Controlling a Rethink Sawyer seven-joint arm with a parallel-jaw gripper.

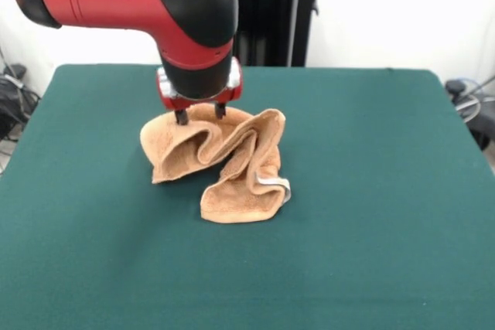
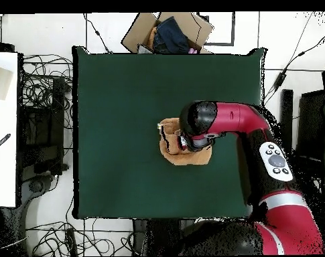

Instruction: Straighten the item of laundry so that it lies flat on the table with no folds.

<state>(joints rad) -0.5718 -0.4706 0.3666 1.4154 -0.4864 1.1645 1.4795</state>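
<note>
The item of laundry [image 1: 224, 161], a peach-orange towel, sits crumpled in upright wavy folds near the middle of the green table [image 1: 371, 191]. One lobe lies flat toward the front, and a pale woven band shows at its right edge. My gripper [image 1: 200, 116] hangs at a tilt over the towel's top rear edge. It is open, and its two dark fingertips [image 1: 181, 118] reach the cloth on either side of the highest fold. In the overhead view the arm's head hides the gripper and covers part of the towel [image 2: 173, 142] on the table [image 2: 124, 100].
An open cardboard box [image 2: 168, 32] with dark cloth inside stands just beyond one table edge. Cables [image 2: 44, 87] and dark equipment lie on the floor along another side, next to a white surface [image 2: 3, 134]. The arm's link [image 2: 258, 140] reaches in over the table's side.
</note>
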